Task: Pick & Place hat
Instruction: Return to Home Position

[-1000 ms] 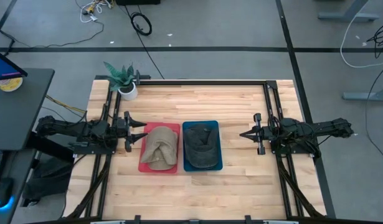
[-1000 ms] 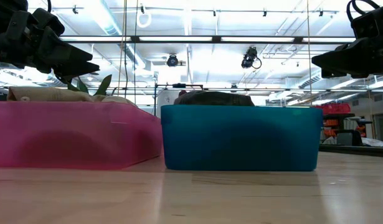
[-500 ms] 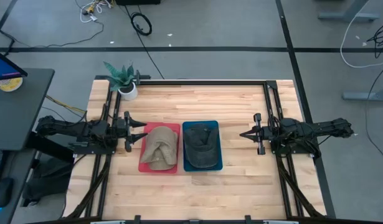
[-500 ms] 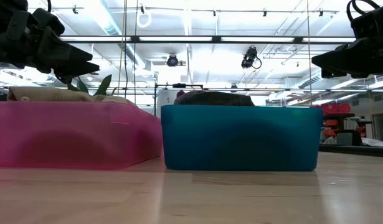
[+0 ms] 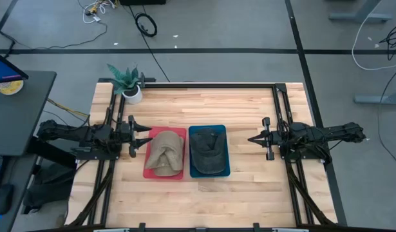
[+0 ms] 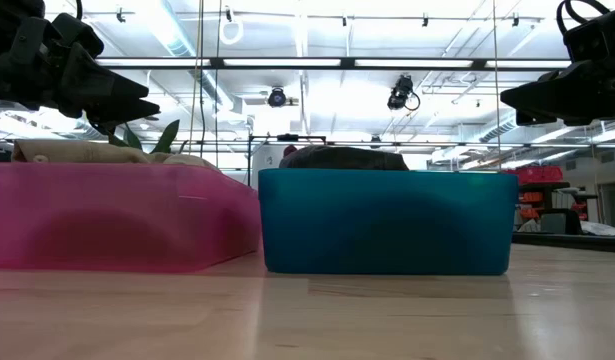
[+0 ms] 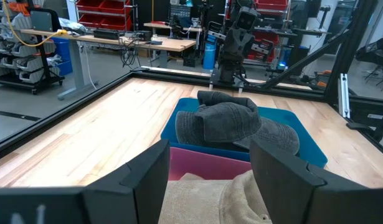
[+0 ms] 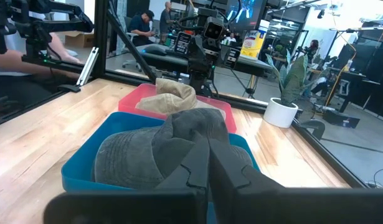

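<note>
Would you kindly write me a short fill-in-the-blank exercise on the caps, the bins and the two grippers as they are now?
The red bin holds a ____ cap.
The blue bin holds a ____ cap.
The right gripper is ____, holding nothing.
The left gripper is ____.
Missing words: brown; black; shut; open.

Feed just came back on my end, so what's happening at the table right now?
Nothing is being handled. The brown cap lies in the red bin and the black cap in the blue bin beside it. The left hand hangs open and empty just outside the red bin. The right hand hangs shut and empty, well clear of the blue bin. By the look of it, the sorting is done.
</note>
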